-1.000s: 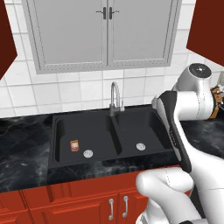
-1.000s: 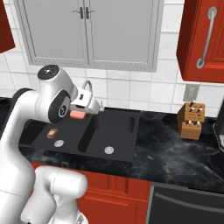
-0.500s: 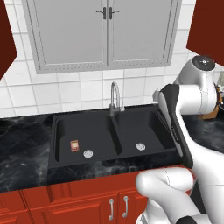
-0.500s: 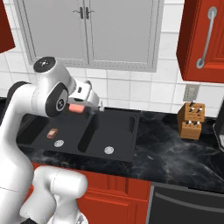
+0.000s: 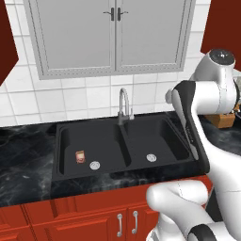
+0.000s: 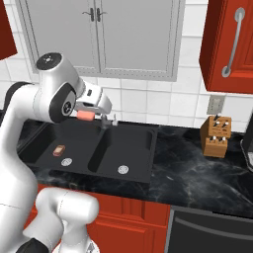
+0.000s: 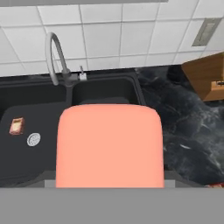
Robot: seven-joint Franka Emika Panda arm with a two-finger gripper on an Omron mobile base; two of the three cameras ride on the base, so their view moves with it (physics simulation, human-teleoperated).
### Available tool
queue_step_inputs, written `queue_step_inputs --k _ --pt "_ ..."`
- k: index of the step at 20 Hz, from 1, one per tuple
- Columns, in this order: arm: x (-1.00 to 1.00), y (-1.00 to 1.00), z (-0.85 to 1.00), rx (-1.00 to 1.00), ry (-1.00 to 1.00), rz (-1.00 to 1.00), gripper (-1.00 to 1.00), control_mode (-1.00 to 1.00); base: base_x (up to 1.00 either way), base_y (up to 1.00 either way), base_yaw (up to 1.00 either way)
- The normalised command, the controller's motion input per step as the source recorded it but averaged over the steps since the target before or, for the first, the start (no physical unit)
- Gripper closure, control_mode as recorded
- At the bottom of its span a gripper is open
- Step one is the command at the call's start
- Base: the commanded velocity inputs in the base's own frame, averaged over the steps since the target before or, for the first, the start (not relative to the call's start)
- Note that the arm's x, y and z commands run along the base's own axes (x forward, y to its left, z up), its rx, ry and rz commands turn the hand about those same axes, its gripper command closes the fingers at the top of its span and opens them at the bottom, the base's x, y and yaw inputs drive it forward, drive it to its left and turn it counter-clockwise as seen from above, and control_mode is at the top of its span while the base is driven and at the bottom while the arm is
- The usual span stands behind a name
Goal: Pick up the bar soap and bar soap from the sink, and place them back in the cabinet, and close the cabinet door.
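1. Jaws of the two-finger gripper [image 6: 88, 114] clamp the salmon-pink rounded bar soap [image 6: 86, 115], holding it high above the black matte double-basin sink [image 6: 143, 163], near the tall curved silver faucet [image 6: 106, 120].
2. From the hand camera, that pink bar [image 7: 110, 146] covers the lower centre, with the faucet [image 7: 57, 59] at 11 o'clock of it.
3. Resting on the floor of the left basin, the small brown block soap [image 5: 80, 156] lies just beside a round silver drain [image 5: 94, 165], at its 10 o'clock.
4. At 2 o'clock of the sink, the tall red cabinet door [image 6: 231, 45] with its long silver bar handle [image 6: 232, 43] hangs over a wooden knife block [image 6: 217, 136] on the black marble counter [image 6: 197, 170].
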Motion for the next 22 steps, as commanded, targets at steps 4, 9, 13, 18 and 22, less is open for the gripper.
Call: queue_step_inputs --k 4,9,13,18,22 --pt "-0.02 0.0 0.0 0.0 0.0 0.04 1.0 -1.0 0.0 0.0 0.0" --pt "-0.03 0.0 0.0 0.0 -0.01 0.06 1.0 -1.0 0.0 0.0 0.0" --pt "-0.01 0.0 0.0 0.0 -0.03 0.02 1.0 -1.0 0.0 0.0 0.0" --pt "0.0 0.01 0.0 0.0 -0.04 0.0 1.0 -1.0 0.0 0.0 0.0" --pt "0.0 0.05 0.0 0.0 -0.01 0.0 1.0 -1.0 0.0 0.0 0.0"
